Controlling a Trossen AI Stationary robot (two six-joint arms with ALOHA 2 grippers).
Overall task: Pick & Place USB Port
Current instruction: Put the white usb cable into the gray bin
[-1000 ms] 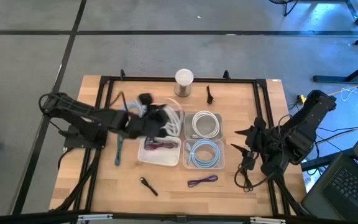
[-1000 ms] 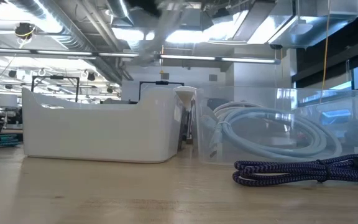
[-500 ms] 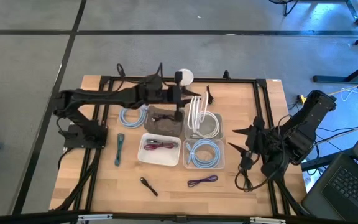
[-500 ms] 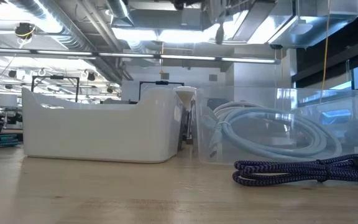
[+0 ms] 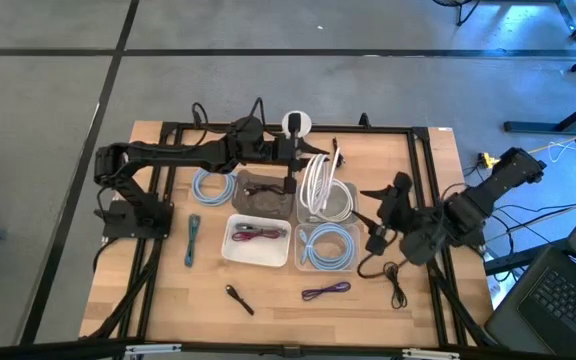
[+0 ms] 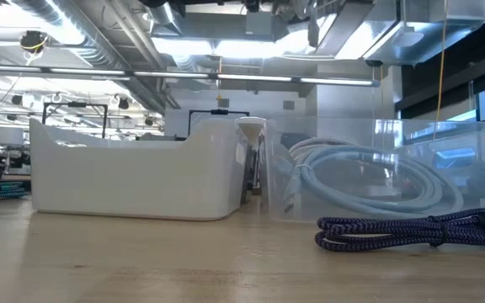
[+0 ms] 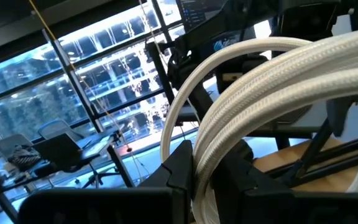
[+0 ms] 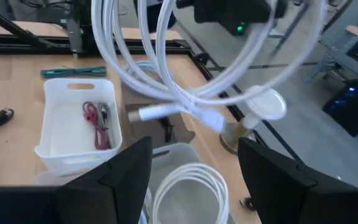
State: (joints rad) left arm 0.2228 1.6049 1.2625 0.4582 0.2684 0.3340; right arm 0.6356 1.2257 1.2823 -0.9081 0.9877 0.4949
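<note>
Left tool [image 5: 303,158] clamped on white cable [image 5: 318,182], coil dangling below

In the low view the left arm [image 6: 263,7] is cut off by the top edge, so its grip there cannot be seen. In the left wrist view the white cable [image 7: 260,118] runs out past the right and bottom edges, hiding part of the table. The right wrist view crops the cable's loops at the top edge. The brown tray [image 5: 261,192] holds a dark cable.
</note>
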